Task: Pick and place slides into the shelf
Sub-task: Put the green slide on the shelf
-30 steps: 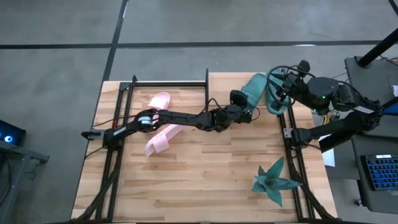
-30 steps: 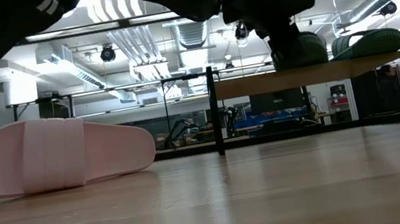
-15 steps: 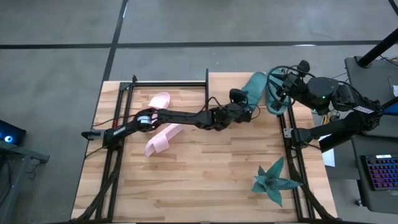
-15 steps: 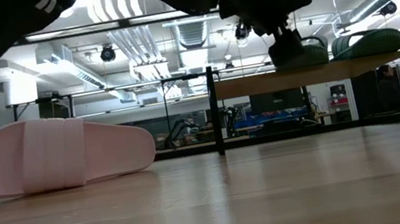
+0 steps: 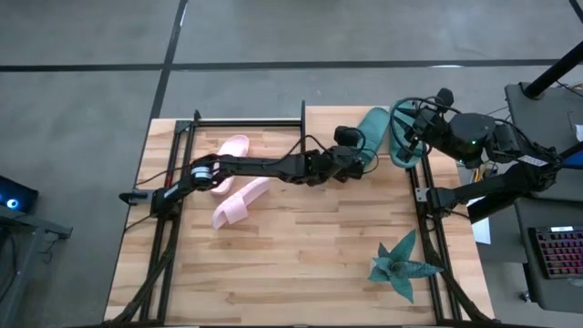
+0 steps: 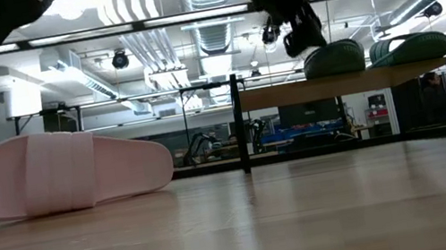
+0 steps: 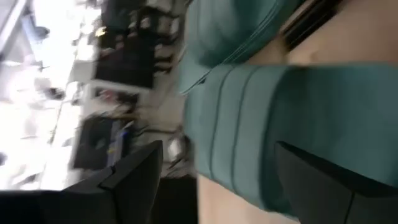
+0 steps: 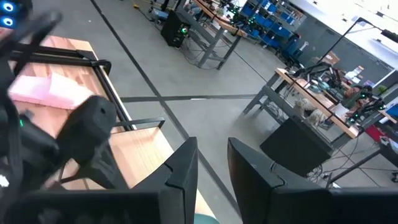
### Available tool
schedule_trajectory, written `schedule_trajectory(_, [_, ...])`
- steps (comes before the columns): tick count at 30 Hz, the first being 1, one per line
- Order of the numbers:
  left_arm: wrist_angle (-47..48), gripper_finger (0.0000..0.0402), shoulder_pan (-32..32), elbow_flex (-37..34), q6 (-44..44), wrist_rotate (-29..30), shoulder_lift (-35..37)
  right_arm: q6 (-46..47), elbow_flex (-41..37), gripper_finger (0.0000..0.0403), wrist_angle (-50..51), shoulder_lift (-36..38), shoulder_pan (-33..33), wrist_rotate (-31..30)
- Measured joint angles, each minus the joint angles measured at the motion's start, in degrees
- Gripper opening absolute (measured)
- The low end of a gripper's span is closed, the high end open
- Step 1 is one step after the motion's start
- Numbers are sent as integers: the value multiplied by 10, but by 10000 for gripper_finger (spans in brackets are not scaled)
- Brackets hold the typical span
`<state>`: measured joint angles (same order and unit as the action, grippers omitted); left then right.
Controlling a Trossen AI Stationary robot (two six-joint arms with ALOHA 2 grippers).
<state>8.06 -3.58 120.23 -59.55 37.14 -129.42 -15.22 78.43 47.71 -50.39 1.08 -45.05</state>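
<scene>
Two dark teal slides lie sole-down on the shelf, one to the left of the other. My left gripper hangs open just above and to the left of the left one, touching nothing; in its wrist view that slide fills the space ahead of the fingers. My right gripper sits over the other teal slide at the shelf's right end. Two pale pink slides lie on the table's left half; one shows in the low view. My right gripper has its fingers drawn nearly together, with a sliver of teal showing low between them. It comes at the right-hand teal slide from the table's right side. It holds no part of the slide. The slide rests on the shelf.
A teal spiky star-shaped plant stands at the table's near right. Black metal frames run along both sides of the table. The shelf's black post stands mid-table. Bare wood lies in the middle and at the front.
My left gripper has opened and let go of the left teal slide, which stays lying on the shelf. The gripper has then risen clear of it and drawn back a little toward the table's left.
</scene>
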Motion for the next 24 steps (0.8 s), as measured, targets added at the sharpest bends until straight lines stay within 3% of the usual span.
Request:
schedule_trajectory(4, [49,289,0,-1,56,-73,29,0,0,73,0,0,0,0])
schedule_trajectory(9, [59,288,0,-15,86,-99,62,0,0,75,0,0,0,0])
schedule_trajectory(13, [141,288,2,-17,130,-123,102,0,0,79,1,0,0,0])
schedule_trajectory(16, [239,285,3,-26,172,-189,141,2,0,80,1,-1,0,11])
schedule_trajectory(20, [345,259,4,-42,232,-310,196,2,-3,74,7,-4,0,78])
schedule_trajectory(24, [366,199,6,-96,238,-391,267,-25,-5,74,46,-20,0,202])
